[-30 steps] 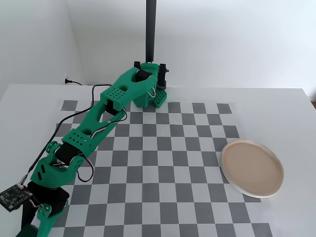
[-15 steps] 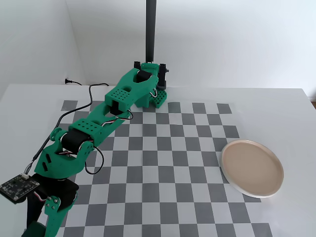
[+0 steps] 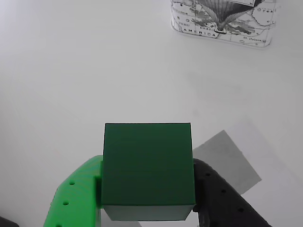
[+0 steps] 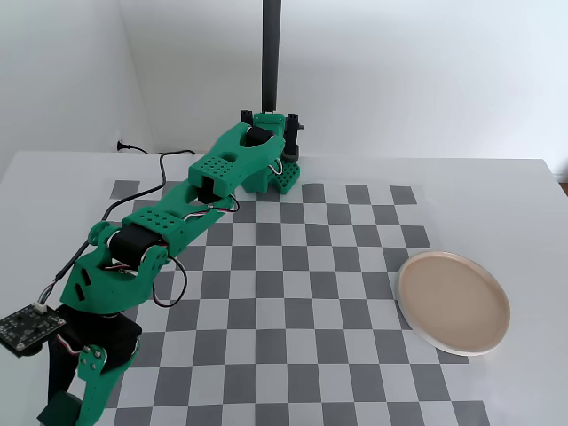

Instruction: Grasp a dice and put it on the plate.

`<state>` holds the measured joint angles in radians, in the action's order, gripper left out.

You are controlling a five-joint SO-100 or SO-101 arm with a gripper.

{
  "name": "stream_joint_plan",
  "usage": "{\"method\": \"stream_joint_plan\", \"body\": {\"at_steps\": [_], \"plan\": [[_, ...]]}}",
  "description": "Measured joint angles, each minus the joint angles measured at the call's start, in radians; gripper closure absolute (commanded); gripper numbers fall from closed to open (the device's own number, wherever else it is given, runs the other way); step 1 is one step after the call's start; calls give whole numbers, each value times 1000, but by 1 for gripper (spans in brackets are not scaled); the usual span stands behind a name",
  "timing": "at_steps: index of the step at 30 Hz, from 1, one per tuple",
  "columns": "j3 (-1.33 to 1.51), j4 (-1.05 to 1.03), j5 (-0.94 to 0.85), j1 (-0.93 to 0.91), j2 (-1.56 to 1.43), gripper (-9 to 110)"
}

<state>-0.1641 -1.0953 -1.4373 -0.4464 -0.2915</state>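
In the wrist view the dice (image 3: 147, 165), a dark green cube, fills the lower middle. My gripper (image 3: 147, 164) is shut on it, with the bright green finger (image 3: 78, 194) against its left side and the black finger (image 3: 222, 198) against its right. It hangs above the white table by a grey checker square. In the fixed view my gripper (image 4: 75, 395) is at the front left corner of the checkered mat, pointing down, and the dice cannot be made out there. The beige-pink plate (image 4: 453, 302) lies at the mat's right edge, far from the gripper.
The green arm (image 4: 177, 222) stretches from its base (image 4: 266, 155) at the back to the front left. A black pole (image 4: 271, 53) stands behind the base. A map-printed tin (image 3: 222, 21) lies on the white table beyond the gripper. The checkered mat (image 4: 293, 302) lies between arm and plate.
The wrist and gripper have lifted at the front left corner and the forearm has swung up. The plate has not moved.
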Motion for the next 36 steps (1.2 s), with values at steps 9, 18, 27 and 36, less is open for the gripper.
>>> {"method": "stream_joint_plan", "body": {"at_steps": [9, 18, 27, 36], "plan": [[11, 17, 14, 14, -37, 105], [250, 133, 43, 25, -215, 105], [505, 244, 52, 51, -339, 105], [808, 397, 52, 80, -499, 106]]}}
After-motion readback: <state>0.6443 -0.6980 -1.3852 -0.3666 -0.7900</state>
